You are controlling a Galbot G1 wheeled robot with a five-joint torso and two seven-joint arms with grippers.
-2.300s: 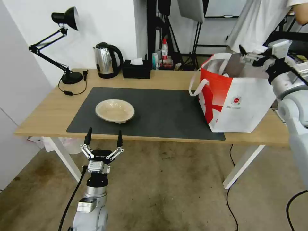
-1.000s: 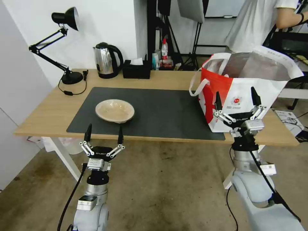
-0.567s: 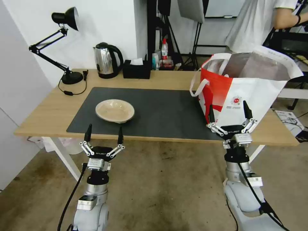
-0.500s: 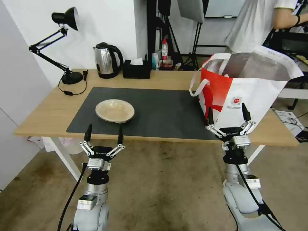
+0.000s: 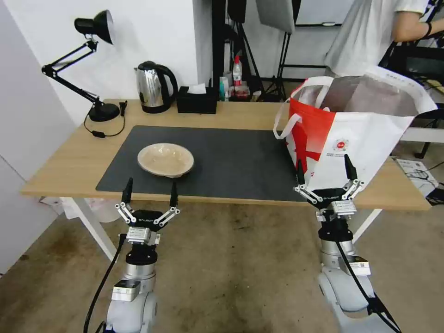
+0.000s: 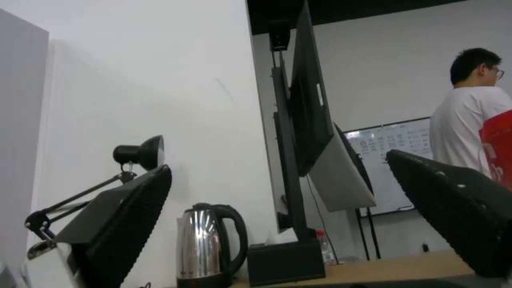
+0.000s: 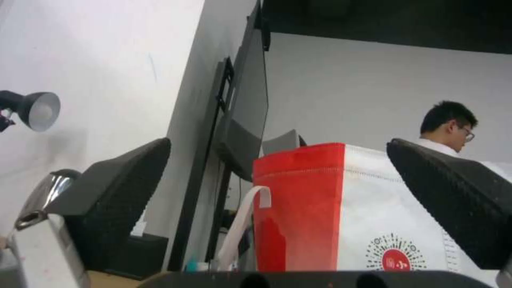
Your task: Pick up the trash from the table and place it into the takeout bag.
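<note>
The table (image 5: 240,115) has a pale wood-grain top with a soft matt sheen, and the dark grey mat (image 5: 231,162) on it looks smooth and dull. At nine o'clock on the mat, the shallow beige bowl (image 5: 165,159) has a glazed, faintly mottled surface. The takeout bag (image 5: 356,148) at three o'clock looks like woven cloth, matt white and red outside, lined with shiny silver foil. At the far edge, around eleven o'clock, the kettle (image 5: 152,87) is polished steel with a glossy black plastic handle, beside a matt black tissue box (image 5: 196,101). The left gripper (image 5: 149,190) and right gripper (image 5: 323,172) have bare metal linkages and black textured fingers (image 6: 453,208).
</note>
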